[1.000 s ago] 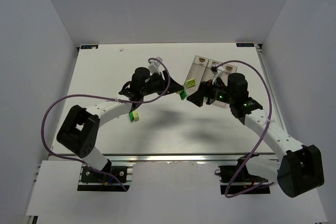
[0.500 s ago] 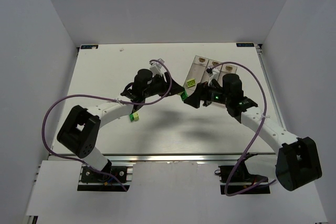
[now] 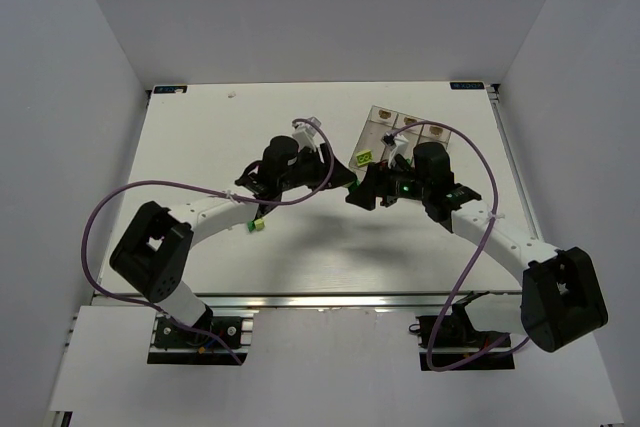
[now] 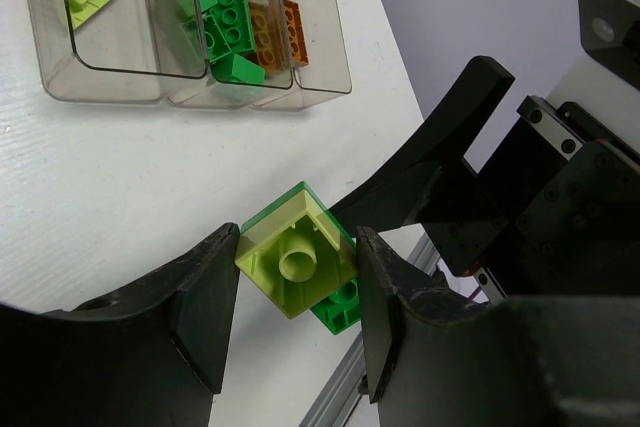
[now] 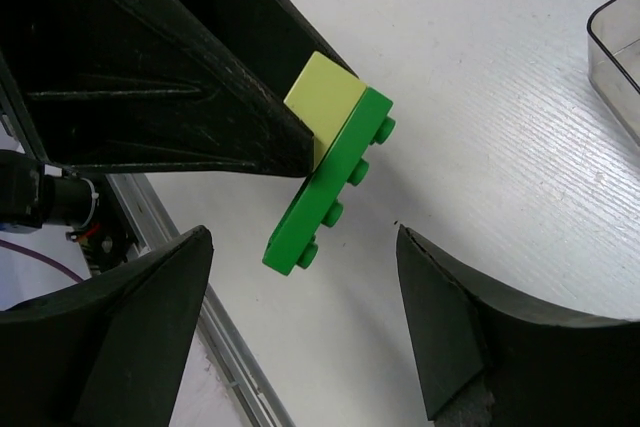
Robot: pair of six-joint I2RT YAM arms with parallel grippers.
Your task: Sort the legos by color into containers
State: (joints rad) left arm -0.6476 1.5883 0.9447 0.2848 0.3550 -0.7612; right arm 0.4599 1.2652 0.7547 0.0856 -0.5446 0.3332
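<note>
Legos [image 4: 338, 307] joined as a pair hang in the air above the counter [image 4: 120, 177]. A yellow-green brick [image 4: 297, 259] is pressed onto a dark green plate [image 5: 330, 197] between the two arms, well short of the containers [image 4: 130, 97], whose three bins already keep yellow-green, dark green and orange pieces apart. The left claw [image 4: 295, 282], partly closed, pinches the yellow-green brick by two opposite sides. The right claw [image 5: 300, 247] stands wide, one finger either side of the green plate and clear of it, holding nothing. Both pieces look light, rigid and glossy, likely to slip or twist under a glancing squeeze, and the stud joint will probably resist until levered. The better hold for the right claw appears to be the plate's free end, where it juts past the brick, so a peel can split the colours. Another yellow-green piece [image 3: 257, 226] lies on the counter beneath the left arm.
</note>
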